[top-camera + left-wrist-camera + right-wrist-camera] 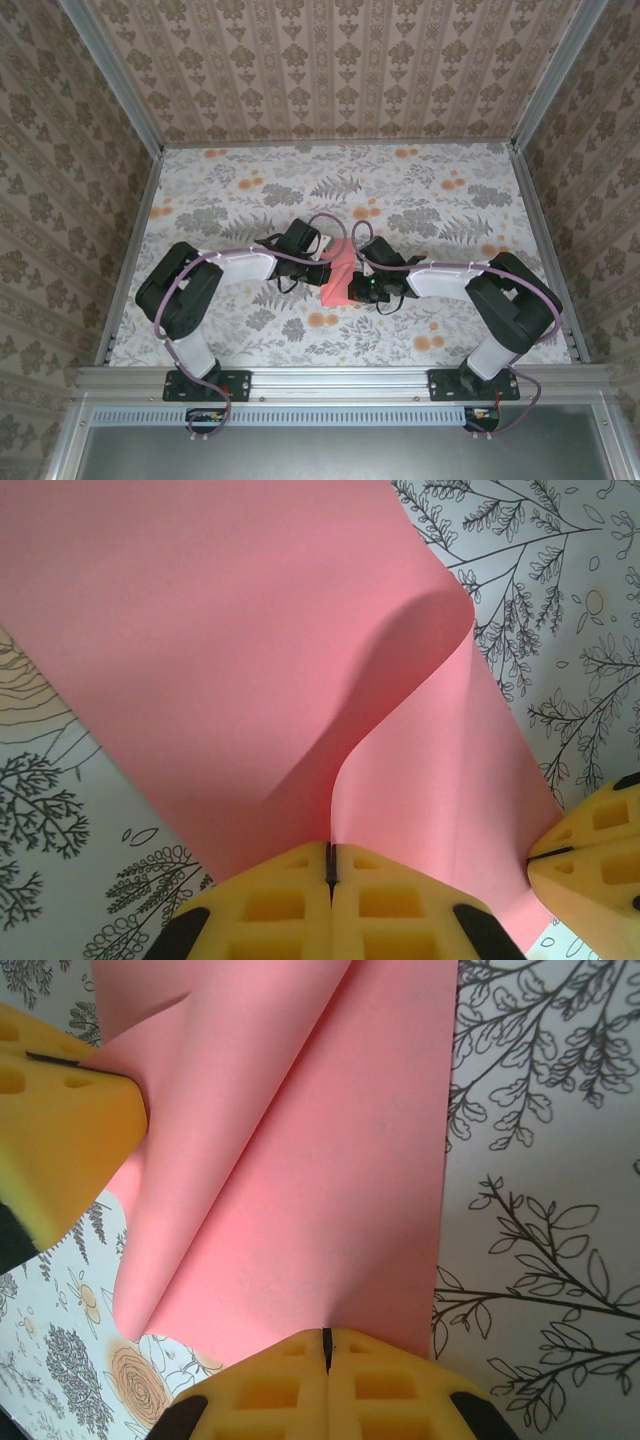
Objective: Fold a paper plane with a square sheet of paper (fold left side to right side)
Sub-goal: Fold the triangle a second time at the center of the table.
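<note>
The square sheet of paper (338, 274), salmon pink, lies bowed and half folded over on the flowered tablecloth between both grippers. My left gripper (324, 271) is shut on the sheet's left edge (330, 848), and the paper (220, 650) curls up and over from there. My right gripper (364, 289) is shut on the sheet's opposite edge (326, 1334), with the pink surface (330, 1160) stretching away from it. The right gripper's yellow fingers (595, 845) pinch the paper at the lower right of the left wrist view. The left gripper's fingers (60, 1130) show at the upper left of the right wrist view. The paper plane is still being folded from this sheet.
The tablecloth (400, 195) with grey leaves and orange flowers covers the table. Patterned walls close in the back (330, 70) and both sides. Aluminium rails (340, 378) run along the near edge, where both arm bases stand.
</note>
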Robot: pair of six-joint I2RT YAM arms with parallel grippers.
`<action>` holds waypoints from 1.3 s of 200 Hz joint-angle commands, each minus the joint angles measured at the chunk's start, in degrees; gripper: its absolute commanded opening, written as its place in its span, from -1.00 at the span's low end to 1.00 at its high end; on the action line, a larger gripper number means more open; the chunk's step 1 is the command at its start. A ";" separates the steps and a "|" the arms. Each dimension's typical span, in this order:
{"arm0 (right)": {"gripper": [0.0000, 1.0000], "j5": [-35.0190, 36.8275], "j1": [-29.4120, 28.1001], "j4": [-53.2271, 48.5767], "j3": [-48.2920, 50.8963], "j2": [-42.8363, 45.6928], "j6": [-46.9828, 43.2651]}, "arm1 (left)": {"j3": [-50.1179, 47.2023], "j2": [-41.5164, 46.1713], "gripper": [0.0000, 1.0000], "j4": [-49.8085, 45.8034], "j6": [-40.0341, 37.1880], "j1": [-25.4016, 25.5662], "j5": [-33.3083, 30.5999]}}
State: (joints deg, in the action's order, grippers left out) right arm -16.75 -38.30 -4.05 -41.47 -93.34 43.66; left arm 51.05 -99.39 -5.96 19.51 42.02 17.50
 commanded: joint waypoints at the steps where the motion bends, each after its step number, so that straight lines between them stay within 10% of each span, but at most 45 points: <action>1: -1.00 2.16 -0.36 -6.03 0.84 -3.25 -0.86 | 1.75 -1.40 -0.99 -0.35 -1.75 -0.46 0.87; 260: -1.00 3.31 -0.37 -7.55 0.51 -3.27 -0.90 | 0.57 -0.53 -0.97 1.13 -2.37 -0.48 1.58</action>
State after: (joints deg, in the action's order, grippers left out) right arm -16.91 -38.30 -4.71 -42.35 -93.97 43.64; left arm 51.37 -99.66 -4.58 18.74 41.89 18.02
